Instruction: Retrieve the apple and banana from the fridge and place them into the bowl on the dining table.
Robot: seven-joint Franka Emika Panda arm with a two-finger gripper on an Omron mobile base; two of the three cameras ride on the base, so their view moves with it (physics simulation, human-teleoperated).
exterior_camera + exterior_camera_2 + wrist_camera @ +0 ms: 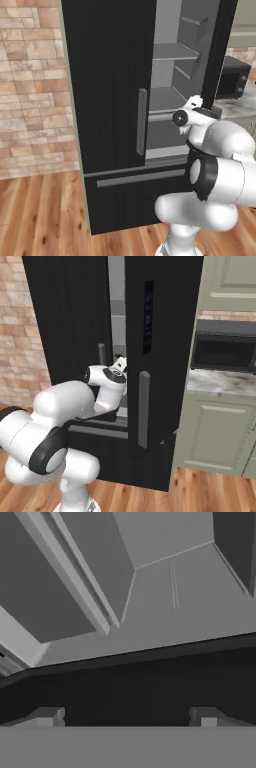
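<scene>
The tall black fridge (105, 100) stands with its left door shut and its right door (160, 356) swung open. My arm reaches into the opening at the level of the lower shelves (165, 100). In the hand view my gripper (128, 717) is open, its two pale grey fingertips (47, 716) set wide apart with nothing between them. Just ahead of them lies a dark ledge (140, 682), and beyond it the pale grey fridge interior (175, 587). The apple, the banana, the bowl and the dining table are out of view.
A black microwave (225, 351) sits on the marbled wall counter (220, 381) to the right of the open door, above sage cabinets (215, 431). A brick wall (30, 90) stands left of the fridge. The floor is wood (40, 215).
</scene>
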